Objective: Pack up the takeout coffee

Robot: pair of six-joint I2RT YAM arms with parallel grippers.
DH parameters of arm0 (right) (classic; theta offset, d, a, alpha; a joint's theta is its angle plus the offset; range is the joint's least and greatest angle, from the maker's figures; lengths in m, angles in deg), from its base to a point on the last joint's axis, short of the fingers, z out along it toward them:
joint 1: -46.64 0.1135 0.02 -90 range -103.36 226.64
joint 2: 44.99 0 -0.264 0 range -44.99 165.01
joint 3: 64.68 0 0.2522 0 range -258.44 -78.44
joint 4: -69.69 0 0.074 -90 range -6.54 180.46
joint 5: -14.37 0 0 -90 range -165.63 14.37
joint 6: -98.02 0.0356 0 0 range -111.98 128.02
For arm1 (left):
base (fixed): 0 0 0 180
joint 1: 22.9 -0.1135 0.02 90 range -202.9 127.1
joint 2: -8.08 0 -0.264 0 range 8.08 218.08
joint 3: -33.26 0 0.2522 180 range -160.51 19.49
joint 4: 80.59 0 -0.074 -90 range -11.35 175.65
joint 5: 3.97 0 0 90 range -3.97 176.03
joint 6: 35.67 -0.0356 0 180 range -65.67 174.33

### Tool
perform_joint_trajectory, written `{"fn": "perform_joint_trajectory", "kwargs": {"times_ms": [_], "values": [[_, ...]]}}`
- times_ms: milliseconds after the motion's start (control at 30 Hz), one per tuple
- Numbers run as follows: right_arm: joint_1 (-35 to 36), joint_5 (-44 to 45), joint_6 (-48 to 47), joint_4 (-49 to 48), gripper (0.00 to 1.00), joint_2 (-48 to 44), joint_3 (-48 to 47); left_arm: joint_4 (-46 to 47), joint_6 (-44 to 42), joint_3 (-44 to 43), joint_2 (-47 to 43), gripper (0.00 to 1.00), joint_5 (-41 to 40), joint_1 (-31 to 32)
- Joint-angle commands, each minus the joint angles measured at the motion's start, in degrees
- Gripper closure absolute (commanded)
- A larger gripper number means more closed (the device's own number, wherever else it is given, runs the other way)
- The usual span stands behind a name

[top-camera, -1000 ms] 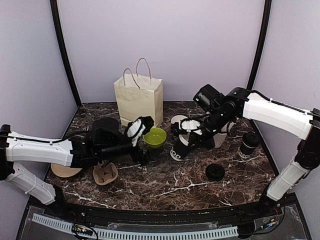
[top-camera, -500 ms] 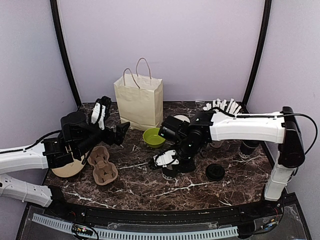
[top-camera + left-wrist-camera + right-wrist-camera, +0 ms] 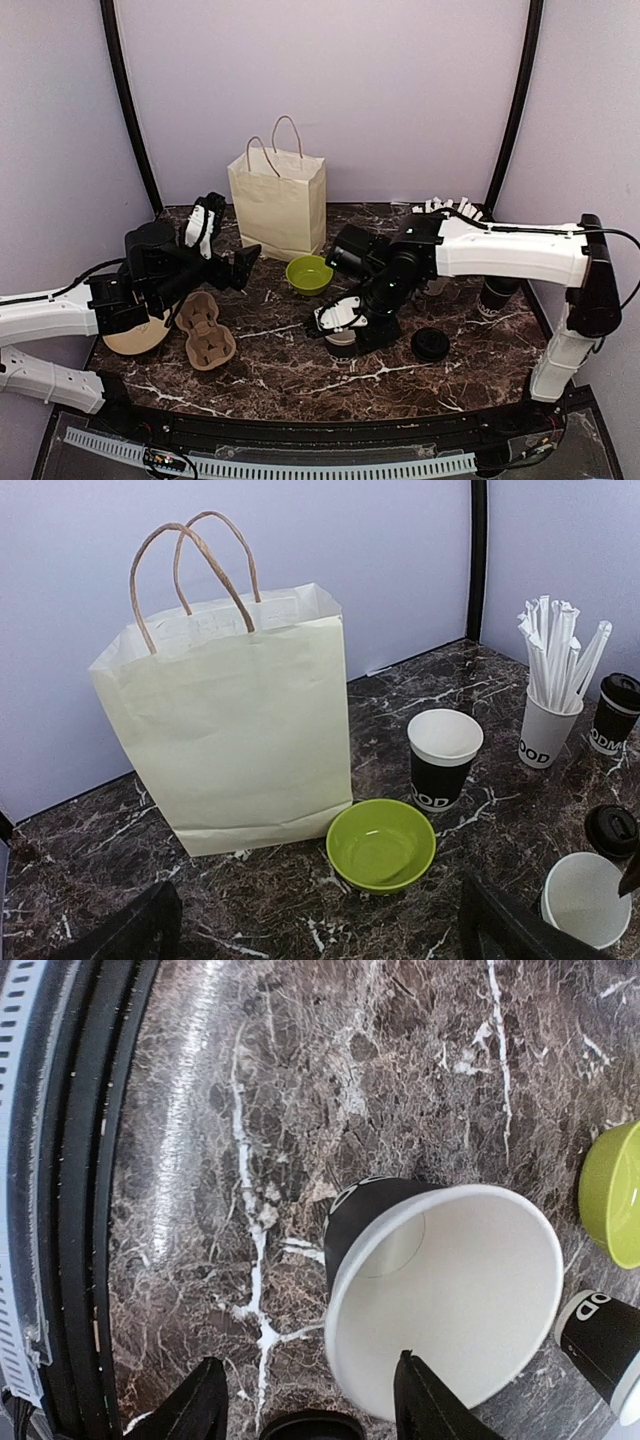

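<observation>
An open black takeout coffee cup [image 3: 440, 1290] with a white inside stands on the marble near the table's middle [image 3: 339, 344]. My right gripper [image 3: 312, 1400] hangs open right over its rim, one finger outside the cup and the other [image 3: 425, 1405] above its mouth; from above it is [image 3: 343, 318]. A second open cup [image 3: 444, 755] stands behind the lime-green bowl [image 3: 382, 842]. A lidded cup [image 3: 497, 290] is at the right. My left gripper [image 3: 315, 940] is open and empty, facing the paper bag [image 3: 230, 730].
A loose black lid [image 3: 430, 343] lies right of the middle cup. A cardboard cup carrier [image 3: 205, 338] and a beige disc [image 3: 130, 342] lie at the left under the left arm. A white cup of straws [image 3: 548, 730] stands at the back right.
The right arm carried the cup forward to the table's middle, stood it down, and its jaws have just opened off it. The left arm drew back to the left, away from the bowl.
</observation>
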Motion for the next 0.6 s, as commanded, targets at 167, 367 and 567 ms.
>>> {"fn": "perform_joint_trajectory", "kwargs": {"times_ms": [167,367,567], "values": [[-14.62,-7.89,-0.20,-2.46,0.31,-15.51,9.12,-9.02,-3.50,-14.34,7.10,0.01,5.49,-4.51],[-23.74,-5.56,0.40,-10.78,0.06,-25.40,27.23,-4.32,-3.94,-13.10,9.35,0.01,9.09,-8.75],[-25.55,-2.50,-0.89,-13.80,0.01,-27.32,35.39,-2.89,-0.38,-10.86,8.42,0.01,16.70,-14.11]]}}
